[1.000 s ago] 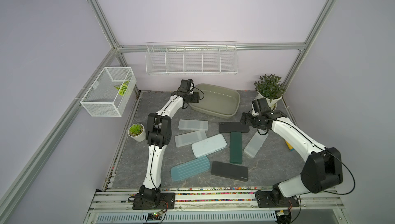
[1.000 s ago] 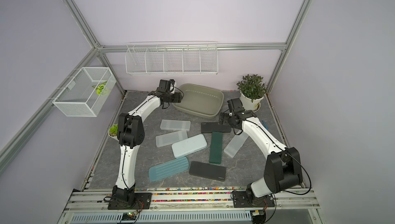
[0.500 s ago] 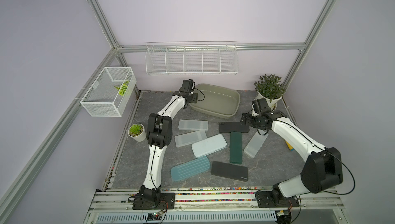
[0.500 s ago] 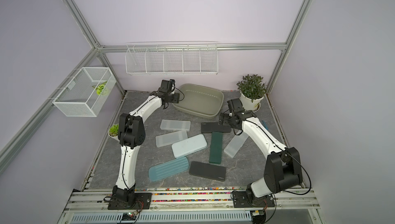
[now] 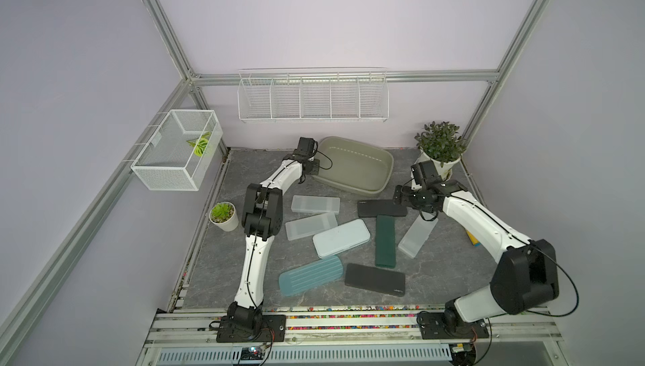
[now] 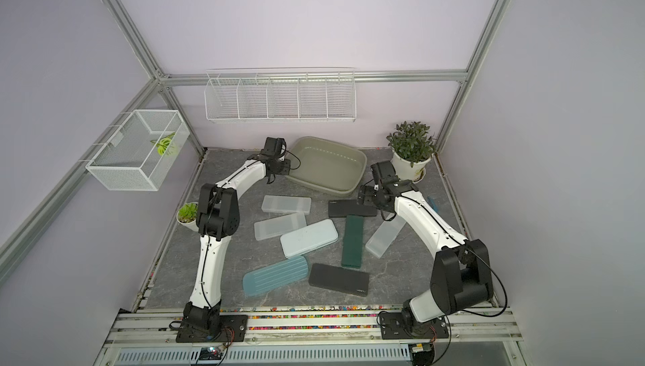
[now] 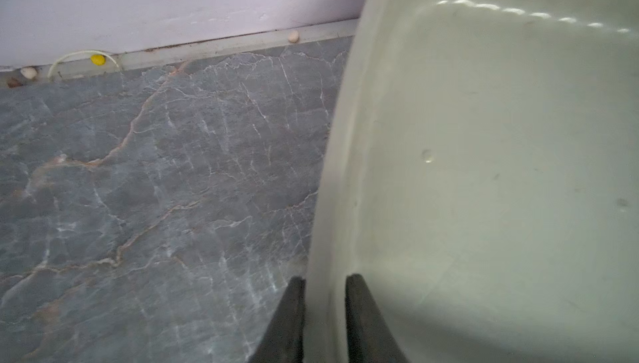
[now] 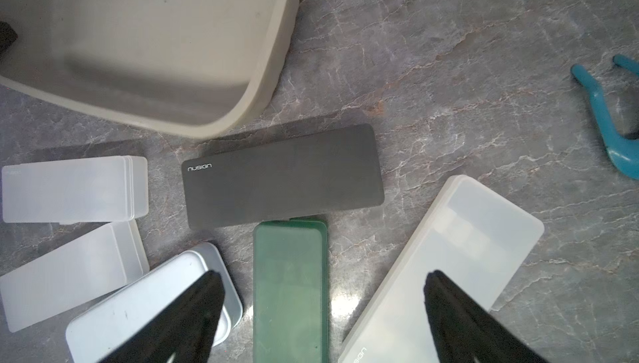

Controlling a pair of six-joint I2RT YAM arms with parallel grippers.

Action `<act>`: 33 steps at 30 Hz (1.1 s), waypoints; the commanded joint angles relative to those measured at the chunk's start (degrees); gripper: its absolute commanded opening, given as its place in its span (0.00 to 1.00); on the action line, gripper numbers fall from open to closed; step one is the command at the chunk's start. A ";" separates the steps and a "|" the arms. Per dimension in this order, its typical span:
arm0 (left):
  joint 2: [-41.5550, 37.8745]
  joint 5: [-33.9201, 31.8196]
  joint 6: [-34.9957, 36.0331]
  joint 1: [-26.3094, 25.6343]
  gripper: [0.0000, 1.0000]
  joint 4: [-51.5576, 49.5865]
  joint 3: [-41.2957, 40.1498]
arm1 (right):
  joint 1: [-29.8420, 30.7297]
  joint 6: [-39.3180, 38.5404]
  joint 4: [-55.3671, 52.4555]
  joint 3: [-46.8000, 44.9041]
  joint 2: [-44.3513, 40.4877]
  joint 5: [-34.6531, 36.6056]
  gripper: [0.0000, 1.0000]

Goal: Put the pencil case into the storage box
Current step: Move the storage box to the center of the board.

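My left gripper (image 7: 325, 280) straddles the rim of the box (image 7: 345, 136). One finger is outside over the table (image 7: 155, 188) and the other is inside. Both sit close against the wall, so I seem to be clamped on it, though the wrist view doesn't show how firmly the pads press. In both top views this grip is at the box's (image 5: 352, 163) end nearest my left arm, close to the back wall.

My right gripper (image 8: 321, 274) has its jaws wide apart and holds nothing. In a top view it (image 5: 401, 196) hangs over the end of the black case (image 5: 380, 208) on my right side. In the wrist view the green case (image 8: 290, 292) lies between my fingers, its end right against the black case's (image 8: 283, 176) long edge. The black case lies flat on the table, just beside the box's near corner and outside it. A clear case (image 8: 449, 257) lies under one finger and a pale-blue case (image 8: 148, 302) under the other.

Farther out on the table lie two more clear cases (image 5: 315, 204) (image 5: 310, 225), a teal case (image 5: 309, 276) and a second black one (image 5: 375, 280).
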 commanded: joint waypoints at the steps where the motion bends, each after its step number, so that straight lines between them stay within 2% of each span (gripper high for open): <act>1: -3.88 0.41 0.27 -0.13 0.17 -1.80 -6.94 | -0.09 0.35 -1.08 -1.12 -0.45 -0.28 0.95; 9: -11.66 -3.98 -5.60 0.01 0.12 -1.47 -20.24 | -0.10 1.23 -0.59 -4.27 -2.92 -0.79 0.95; 17: -17.46 -9.81 -17.26 0.12 0.11 -7.49 -25.59 | -0.10 2.27 -0.90 -6.74 -5.24 -0.54 0.95; 20: -19.09 -10.78 -20.90 0.03 0.10 -9.32 -26.73 | -0.15 5.41 -2.70 -7.13 -5.94 1.31 0.98; 22: -19.94 -10.32 -22.12 0.03 0.10 -9.79 -27.87 | -0.13 10.15 -5.79 -6.82 -5.62 3.54 0.98; 33: -24.25 -7.42 -24.48 -0.15 0.12 -11.94 -33.35 | -0.35 19.48 -13.67 -8.27 -3.43 6.84 0.99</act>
